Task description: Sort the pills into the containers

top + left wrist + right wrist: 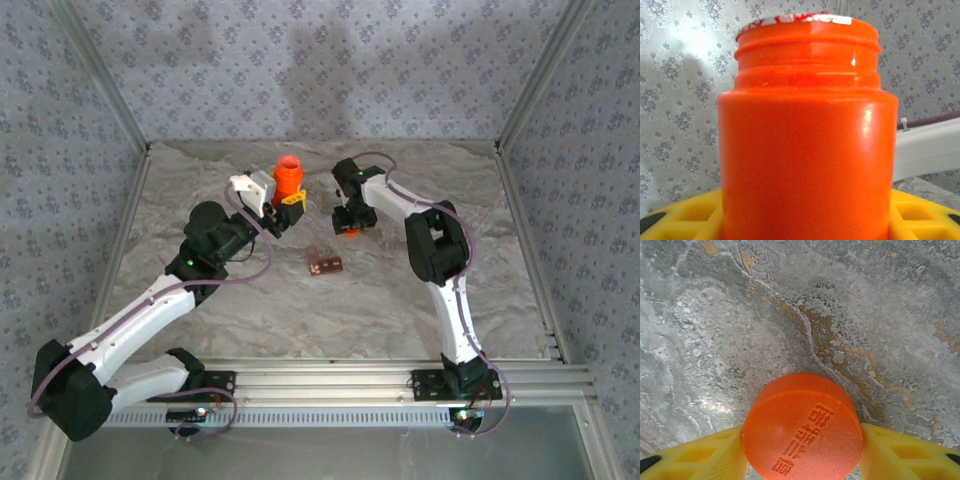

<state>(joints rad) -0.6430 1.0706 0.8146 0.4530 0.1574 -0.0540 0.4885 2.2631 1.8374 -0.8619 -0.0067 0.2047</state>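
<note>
An orange pill bottle stands upright with its cap off and torn foil on its rim. My left gripper is shut on its lower body, and a yellow finger shows at each side. The round orange cap, embossed with characters, sits between the yellow fingers of my right gripper; both are closing on its sides, just over the marbled table. The containers, a small reddish-brown strip of cells, lie flat mid-table, nearer than both grippers. The pills are hidden.
Patterned cloth walls and aluminium posts enclose the marbled table. A metal rail runs along the near edge by the arm bases. My right arm's white link passes just right of the bottle.
</note>
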